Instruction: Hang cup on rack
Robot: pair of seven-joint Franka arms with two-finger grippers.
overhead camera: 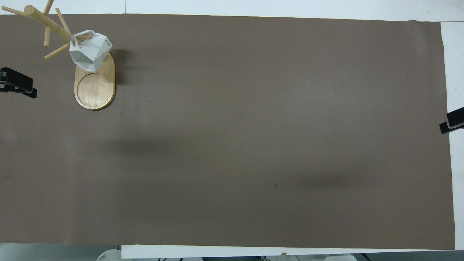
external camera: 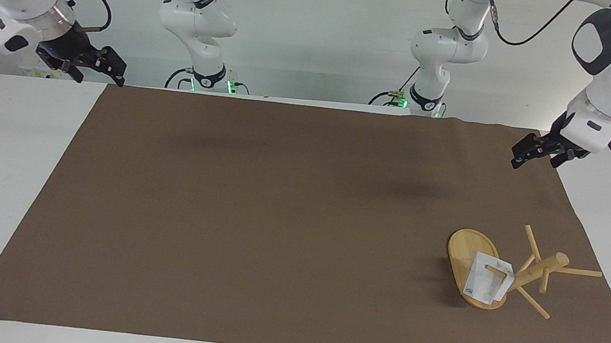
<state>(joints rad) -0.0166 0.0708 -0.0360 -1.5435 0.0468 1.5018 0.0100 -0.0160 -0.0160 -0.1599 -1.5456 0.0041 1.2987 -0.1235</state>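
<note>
The rack (external camera: 520, 273) stands on the brown mat (external camera: 278, 219) toward the left arm's end of the table, far from the robots, its oval base (overhead camera: 95, 87) flat on the mat and its thick post (external camera: 540, 270) rising with thin pegs angling off it. The cup (external camera: 488, 279) hangs on the rack, one peg passed through its small angular handle, so the white faceted body (overhead camera: 90, 50) dangles tilted above the base (it looks clear of the wood, though the overhead view cannot settle that).

The left gripper (external camera: 534, 151) is up in the air over the mat's edge at the left arm's end, well apart from the rack and empty; its two fingers (external camera: 523, 153) show apart in the facing view, spread with nothing between them. In the overhead view only its black tip (overhead camera: 16, 83) enters at the frame's edge.

The right arm waits, its gripper (external camera: 106, 62) held above the bare white table (external camera: 3, 165) at the right arm's end, just off the middle of the mat's side edge. It holds nothing, and its fingers stand parted; overhead, only a dark tip (overhead camera: 453, 121) shows
</note>
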